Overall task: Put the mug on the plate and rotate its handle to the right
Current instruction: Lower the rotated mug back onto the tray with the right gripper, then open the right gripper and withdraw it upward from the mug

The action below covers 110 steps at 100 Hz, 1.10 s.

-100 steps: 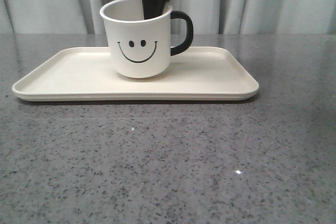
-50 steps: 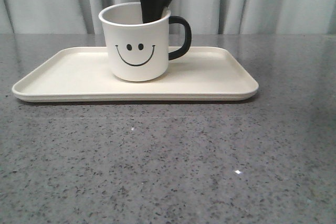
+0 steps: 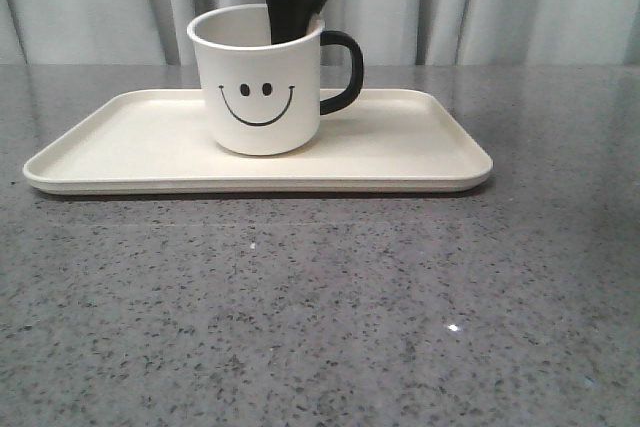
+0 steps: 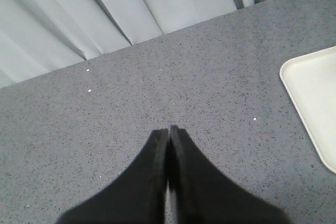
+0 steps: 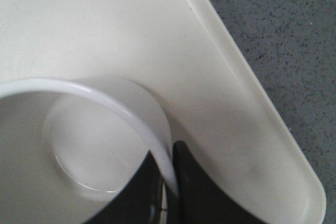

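A: White cylindrical mug [image 3: 258, 82] with the black smiley print stands upright on the large flat cream rectangular plate [image 3: 420, 152], near the plate's middle in the front view, face toward the camera. Plate lies on the grey speckled stone counter [image 3: 330, 307].

B: Handle?

A: Glossy black C-shaped loop handle [image 3: 344, 71] sticks out to the right.

B: Right gripper?

A: Right gripper [image 5: 169, 182] comes down from above, jaws pinching the mug's wall at the rim: one finger inside the cup, one outside, white rim sandwiched between. That's on the back-right part of the rim, near the handle side.

B: Left?

A: Left gripper [image 4: 168, 135] is over bare counter, well apart from the mug, jaws pressed together on nothing. Only a corner of the plate shows in its wrist view. Pale curtain [image 4: 105, 9] behind the counter.

B: Change from a second ago?

A: Then the mug was tilted and its base looked lifted off the plate. Now it's level and seated flat. Handle has swung slightly further round, smiley shifted a bit left. Barely any change over the last half second.
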Available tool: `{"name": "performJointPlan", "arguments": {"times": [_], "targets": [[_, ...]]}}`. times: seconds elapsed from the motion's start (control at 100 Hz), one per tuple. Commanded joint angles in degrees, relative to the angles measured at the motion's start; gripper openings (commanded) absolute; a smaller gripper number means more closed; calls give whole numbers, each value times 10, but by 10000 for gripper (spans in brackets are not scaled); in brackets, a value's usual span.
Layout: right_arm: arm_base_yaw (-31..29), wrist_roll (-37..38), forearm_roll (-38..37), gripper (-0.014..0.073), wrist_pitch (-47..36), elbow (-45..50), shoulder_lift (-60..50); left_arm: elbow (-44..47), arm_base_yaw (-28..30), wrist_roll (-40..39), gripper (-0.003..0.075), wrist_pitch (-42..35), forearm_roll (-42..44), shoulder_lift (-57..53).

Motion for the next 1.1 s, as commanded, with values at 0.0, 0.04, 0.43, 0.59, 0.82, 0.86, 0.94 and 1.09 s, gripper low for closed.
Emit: {"name": "performJointPlan", "arguments": {"times": [0.0, 0.04, 0.43, 0.59, 0.82, 0.86, 0.94, 1.09], "targets": [[-3, 0, 0, 58, 25, -16, -27, -11, -3, -7, -20, -11, 16, -2], [-3, 0, 0, 64, 25, -16, -27, -11, -3, -7, -20, -11, 16, -2], [-3, 0, -3, 70, 19, -16, -28, -11, -3, -7, -20, -11, 16, -2], [-3, 0, -3, 134, 19, -16, -28, -11, -3, -7, -20, -11, 16, -2], [-3, 0, -10, 239, 16, -16, -28, -11, -3, -7, -20, -11, 16, -2], [-3, 0, -10, 239, 16, -16, -28, -11, -3, -7, -20, -11, 16, -2], [-3, 0, -10, 239, 14, -17, -31, -11, -3, -7, -20, -11, 16, -2], [-3, 0, -13, 239, 3, -18, -43, -11, -3, -7, -20, -11, 16, -2]]}}
